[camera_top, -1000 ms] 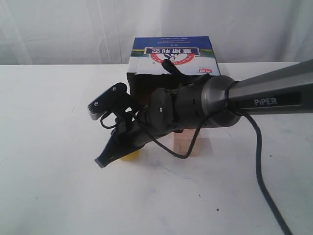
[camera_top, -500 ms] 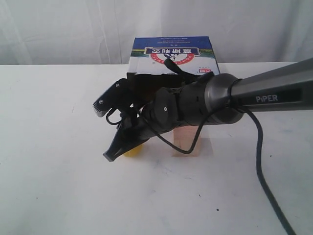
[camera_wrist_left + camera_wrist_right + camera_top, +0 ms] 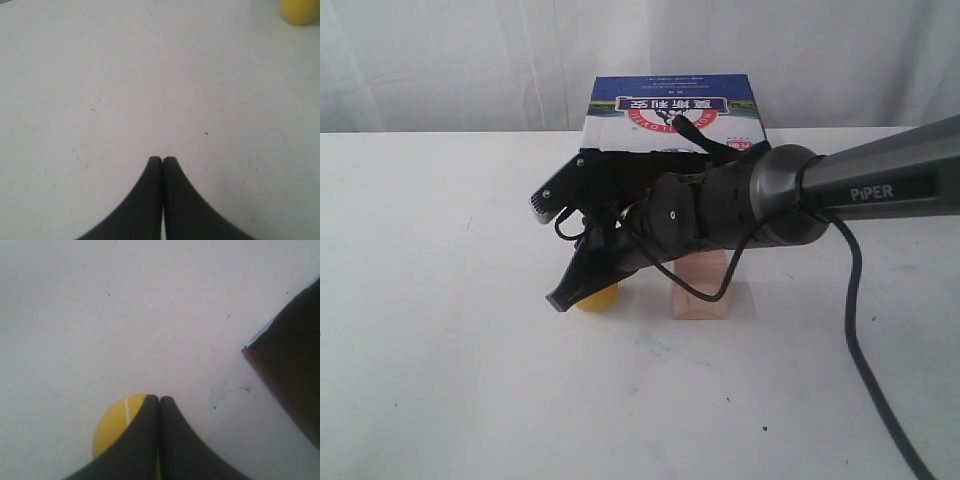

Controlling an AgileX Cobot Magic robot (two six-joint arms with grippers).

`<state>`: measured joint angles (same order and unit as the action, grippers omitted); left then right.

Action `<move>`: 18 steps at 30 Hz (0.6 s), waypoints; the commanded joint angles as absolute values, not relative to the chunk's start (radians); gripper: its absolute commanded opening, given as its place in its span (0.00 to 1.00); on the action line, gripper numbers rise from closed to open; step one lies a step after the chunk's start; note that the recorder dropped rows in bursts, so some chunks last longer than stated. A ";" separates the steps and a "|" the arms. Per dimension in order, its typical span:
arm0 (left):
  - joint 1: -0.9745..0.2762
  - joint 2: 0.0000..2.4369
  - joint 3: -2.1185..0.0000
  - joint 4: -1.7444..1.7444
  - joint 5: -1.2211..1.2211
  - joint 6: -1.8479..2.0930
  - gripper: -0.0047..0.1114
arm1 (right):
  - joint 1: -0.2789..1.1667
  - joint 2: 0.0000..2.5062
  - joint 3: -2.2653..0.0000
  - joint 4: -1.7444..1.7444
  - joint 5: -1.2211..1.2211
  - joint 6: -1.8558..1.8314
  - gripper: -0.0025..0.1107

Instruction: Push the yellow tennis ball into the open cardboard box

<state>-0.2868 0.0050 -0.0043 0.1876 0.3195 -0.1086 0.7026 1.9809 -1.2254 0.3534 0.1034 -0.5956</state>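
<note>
The yellow tennis ball (image 3: pixel 597 297) lies on the white table in front of the open cardboard box (image 3: pixel 675 115), mostly hidden behind my right gripper (image 3: pixel 560 299). That gripper is shut, its black tips low over the ball (image 3: pixel 116 426), nothing held between them. The box's dark brown edge (image 3: pixel 292 375) shows in the right wrist view. My left gripper (image 3: pixel 162 159) is shut over bare table, with the ball (image 3: pixel 300 10) far off at a corner of its view. The left gripper does not show in the exterior view.
A pale wooden cube (image 3: pixel 712 285) stands right of the ball, in front of the box. The right arm (image 3: pixel 880 190) and its black cable (image 3: pixel 855 350) cross the right side. A white curtain hangs behind the table (image 3: pixel 440 330).
My right gripper has swung to the right and slightly up toward the box, staying shut. The ball now shows a little farther right beside the cube.
</note>
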 commanded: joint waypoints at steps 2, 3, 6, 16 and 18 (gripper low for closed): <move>-0.292 0.000 0.000 0.189 0.330 -0.106 0.04 | 0.695 1.979 -1.224 0.342 0.093 -0.605 0.02; -0.292 0.000 0.000 0.189 0.330 -0.106 0.04 | 0.695 1.974 -1.224 0.342 0.091 -0.605 0.02; -0.292 0.000 0.000 0.189 0.330 -0.106 0.04 | 0.697 1.947 -1.225 0.342 0.061 -0.596 0.02; -0.292 0.000 0.000 0.189 0.330 -0.106 0.04 | 0.734 1.856 -1.225 0.369 0.200 -0.496 0.02; -0.292 0.000 0.000 0.189 0.330 -0.106 0.04 | 0.758 1.870 -1.225 0.372 0.271 -0.486 0.02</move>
